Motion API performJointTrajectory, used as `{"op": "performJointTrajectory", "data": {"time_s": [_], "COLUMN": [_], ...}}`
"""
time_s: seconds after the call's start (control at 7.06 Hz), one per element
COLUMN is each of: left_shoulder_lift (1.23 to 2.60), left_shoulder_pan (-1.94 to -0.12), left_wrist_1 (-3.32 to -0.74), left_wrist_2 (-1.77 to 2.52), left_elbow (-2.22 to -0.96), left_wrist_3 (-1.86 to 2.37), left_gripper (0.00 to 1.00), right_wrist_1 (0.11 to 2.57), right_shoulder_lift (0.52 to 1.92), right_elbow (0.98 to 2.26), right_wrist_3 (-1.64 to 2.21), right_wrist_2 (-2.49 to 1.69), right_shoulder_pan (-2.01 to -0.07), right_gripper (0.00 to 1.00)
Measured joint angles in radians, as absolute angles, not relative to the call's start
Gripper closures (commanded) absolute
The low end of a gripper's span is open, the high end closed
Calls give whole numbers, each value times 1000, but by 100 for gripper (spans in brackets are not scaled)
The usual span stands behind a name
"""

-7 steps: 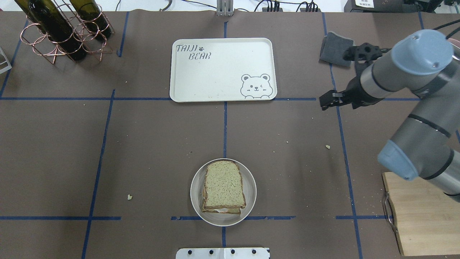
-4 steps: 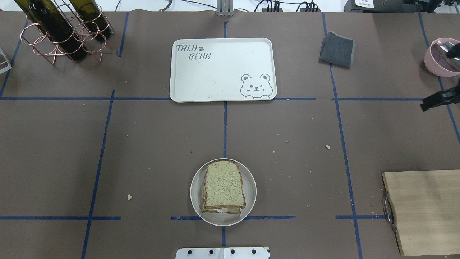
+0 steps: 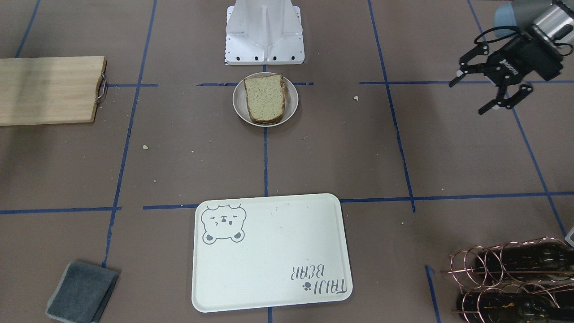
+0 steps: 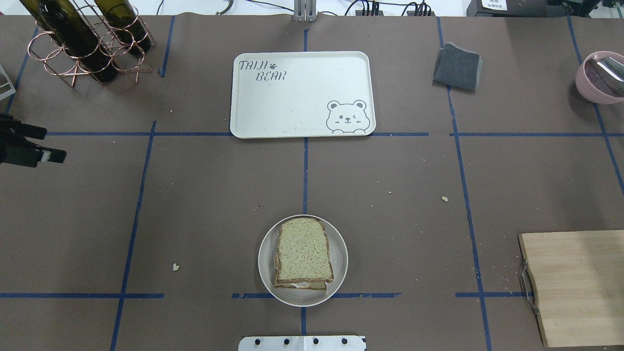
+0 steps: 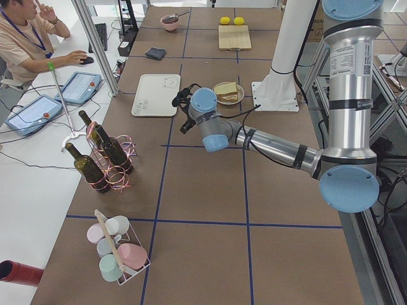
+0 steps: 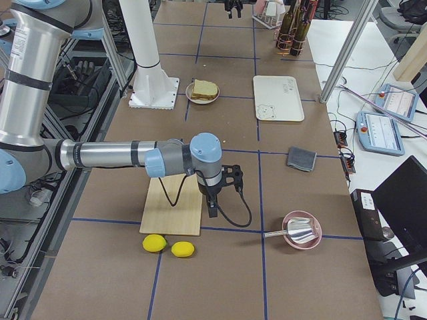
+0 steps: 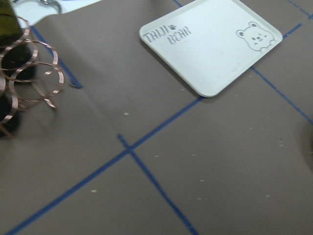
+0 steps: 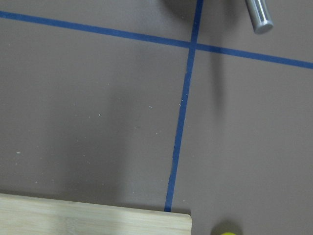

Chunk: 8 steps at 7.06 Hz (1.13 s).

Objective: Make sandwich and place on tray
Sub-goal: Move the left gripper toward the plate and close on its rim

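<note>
The sandwich [image 4: 303, 257], two speckled bread slices with white egg showing at its near edge, lies on a small round plate [image 4: 339, 261] at the table's near middle; it also shows in the front view [image 3: 265, 98]. The cream bear tray [image 4: 302, 92] lies bare at the far middle and shows in the left wrist view [image 7: 210, 44]. My left gripper [image 4: 48, 144] is open and empty at the far left edge, well away from both; it also shows in the front view [image 3: 467, 96]. My right gripper [image 6: 223, 190] shows only in the right side view, beside the cutting board; it is open and empty.
A copper rack with wine bottles [image 4: 87, 39] stands at the far left. A grey cloth [image 4: 457, 66] and a pink bowl [image 4: 597, 78] with a metal scoop lie at the far right. A wooden cutting board [image 4: 575, 287] lies at the near right, two lemons [image 6: 167, 245] beyond it.
My right arm has pulled back rightward out of the overhead view. My left gripper has come in at the left edge. The sandwich and tray have not moved.
</note>
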State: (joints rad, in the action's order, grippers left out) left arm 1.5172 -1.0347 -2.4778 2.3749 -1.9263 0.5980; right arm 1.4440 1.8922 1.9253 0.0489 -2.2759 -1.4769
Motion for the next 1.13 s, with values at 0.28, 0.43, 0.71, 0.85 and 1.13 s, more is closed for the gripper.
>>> {"op": "performJointTrajectory", "data": {"time_s": [0.28,0.43,0.71,0.85,1.13], "left_shoulder_lift": [1537,1555,1603,1652,1781], "left_shoulder_pan": [-786,-678,-482,-406,-295], "left_wrist_1": [-2481,-2480,-2461,-2433,-2376], "left_wrist_2": [2117,2006,1802,1719,1603], "left_elbow": [-1966,-1971,-1960,-1939,-1866], "left_wrist_3": [907,1047,1288,1398,1532], "left_gripper": [0,6,28,33,40], "right_wrist_1": [1437,1436,1435,1434,1434], "right_shoulder_lift": [1927,1934,1938,1939,1939], "right_elbow": [1908,1902,1893,1891,1889], "right_wrist_3": [39,38,38,38,38], "right_wrist_2": [-2277,-2276,-2273,-2271,-2269], "right_shoulder_pan": [-1500,-1505,-1509,-1509,-1509], "right_gripper": [0,0,0,0,0]}}
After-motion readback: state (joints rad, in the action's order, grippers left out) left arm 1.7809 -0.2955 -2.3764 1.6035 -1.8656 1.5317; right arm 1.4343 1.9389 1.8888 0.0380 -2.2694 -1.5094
